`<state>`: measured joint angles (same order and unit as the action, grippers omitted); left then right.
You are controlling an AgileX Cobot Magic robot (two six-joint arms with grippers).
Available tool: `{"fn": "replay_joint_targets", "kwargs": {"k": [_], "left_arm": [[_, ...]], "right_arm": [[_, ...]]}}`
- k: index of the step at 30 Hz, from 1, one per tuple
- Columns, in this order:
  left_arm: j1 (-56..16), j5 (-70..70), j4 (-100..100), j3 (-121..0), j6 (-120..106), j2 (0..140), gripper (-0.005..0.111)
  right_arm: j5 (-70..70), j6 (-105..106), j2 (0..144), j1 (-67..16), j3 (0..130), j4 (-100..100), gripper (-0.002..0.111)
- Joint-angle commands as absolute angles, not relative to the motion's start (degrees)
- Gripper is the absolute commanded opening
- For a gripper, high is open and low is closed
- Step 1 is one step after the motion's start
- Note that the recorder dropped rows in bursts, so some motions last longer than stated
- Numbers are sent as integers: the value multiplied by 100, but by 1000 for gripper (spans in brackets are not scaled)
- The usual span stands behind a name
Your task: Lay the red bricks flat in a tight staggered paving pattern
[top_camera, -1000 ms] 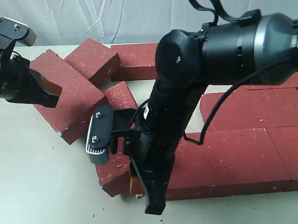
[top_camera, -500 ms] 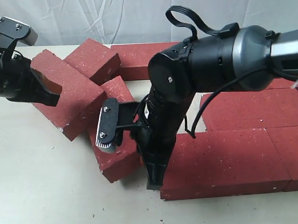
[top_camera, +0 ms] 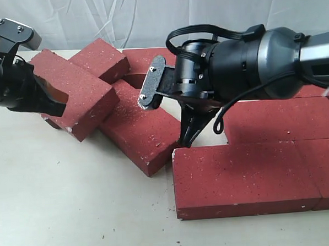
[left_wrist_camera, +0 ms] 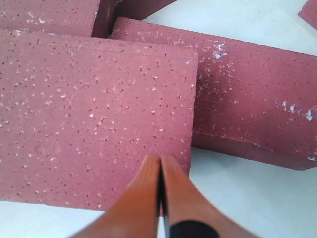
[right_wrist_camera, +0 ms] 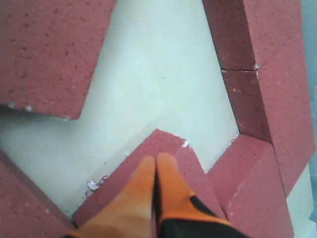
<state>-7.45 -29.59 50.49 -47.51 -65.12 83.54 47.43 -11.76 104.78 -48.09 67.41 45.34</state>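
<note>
Several red bricks lie on the table. Two point(top_camera: 233, 177) point(top_camera: 327, 169) form a flat front row, with another row point(top_camera: 280, 119) behind. A loose brick point(top_camera: 140, 127) lies diagonally, its corner near the front row. My right gripper point(top_camera: 185, 140) is shut and empty, tips down at that corner point(right_wrist_camera: 166, 141). A tilted brick point(top_camera: 69, 92) leans on the diagonal one at the left. My left gripper point(top_camera: 63, 98) is shut and empty, its tips point(left_wrist_camera: 160, 159) against this brick's top face point(left_wrist_camera: 94, 109) near its end edge.
Two more bricks point(top_camera: 97, 57) point(top_camera: 150, 63) sit at the back by the white curtain. Bare pale tabletop point(top_camera: 64, 205) spreads across the front left. A gap of bare table point(right_wrist_camera: 158, 74) shows between the diagonal brick and the rows.
My right arm swung back from the front edge to the middle. The diagonal brick slid back and now shows whole. The tilted left brick shifted slightly back.
</note>
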Motion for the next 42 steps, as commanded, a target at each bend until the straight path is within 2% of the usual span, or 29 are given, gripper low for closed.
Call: {"fn": "replay_joint_targets", "kwargs": {"k": [1, 3, 7, 13, 29, 37, 42], "left_arm": [[-770, -2951, 5100, -4795, -6518, 8373, 0], [-770, -2951, 5100, -4795, -6518, 8373, 0], [-770, -2962, 5100, -4795, -6518, 8373, 0], [-770, -2962, 5100, -4795, -6518, 8373, 0], [-770, -2962, 5100, -4795, -6518, 8373, 0], [-770, -2950, 5100, -4795, -6518, 8373, 0], [-770, -2950, 5100, -4795, -6518, 8373, 0]], "right_arm": [[3593, -465, 10365, -4801, 6776, 3423, -1], [3257, 1099, 10314, -4801, 6776, 1780, -1], [3884, 4286, 10225, -4801, 6776, -989, -1], [4124, 6406, 10366, -4801, 6776, -3199, -1], [3657, 6288, 11244, -4801, 7076, -2862, -1], [3105, 4159, 11280, -4801, 7076, -532, -1], [2829, 3566, 11280, -4801, 7076, 64, -1]]}}
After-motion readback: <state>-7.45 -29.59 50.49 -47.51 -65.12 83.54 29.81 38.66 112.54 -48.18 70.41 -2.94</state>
